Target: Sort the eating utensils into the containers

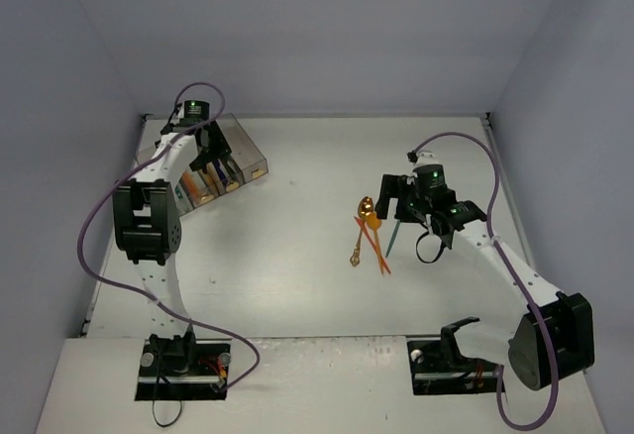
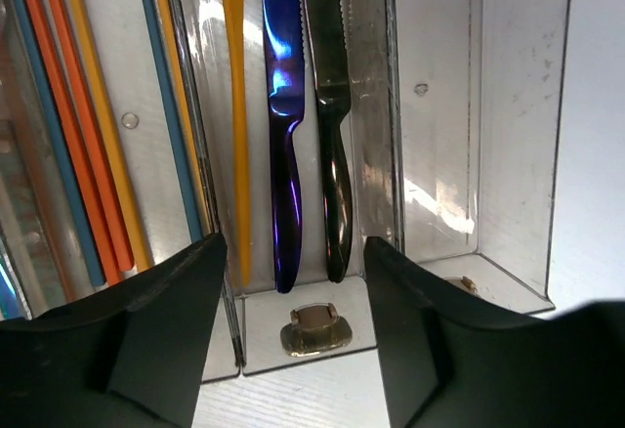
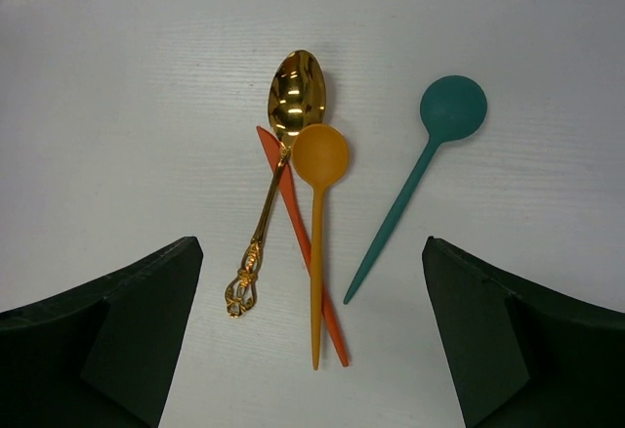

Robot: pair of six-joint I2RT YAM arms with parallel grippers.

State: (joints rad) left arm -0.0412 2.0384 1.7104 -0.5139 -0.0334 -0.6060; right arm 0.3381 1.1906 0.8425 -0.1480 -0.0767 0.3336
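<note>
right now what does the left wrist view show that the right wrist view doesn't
Only the left wrist view: the clear bins, one holding a purple-blue knife, a black knife and a yellow utensil, the next holding orange and blue handles. Only the right wrist view: a gold spoon, an orange spoon, a red-orange utensil under them and a teal spoon, loose on the table. Both: the table and an open, empty hand, the left hand in one, the right hand in the other.
</note>
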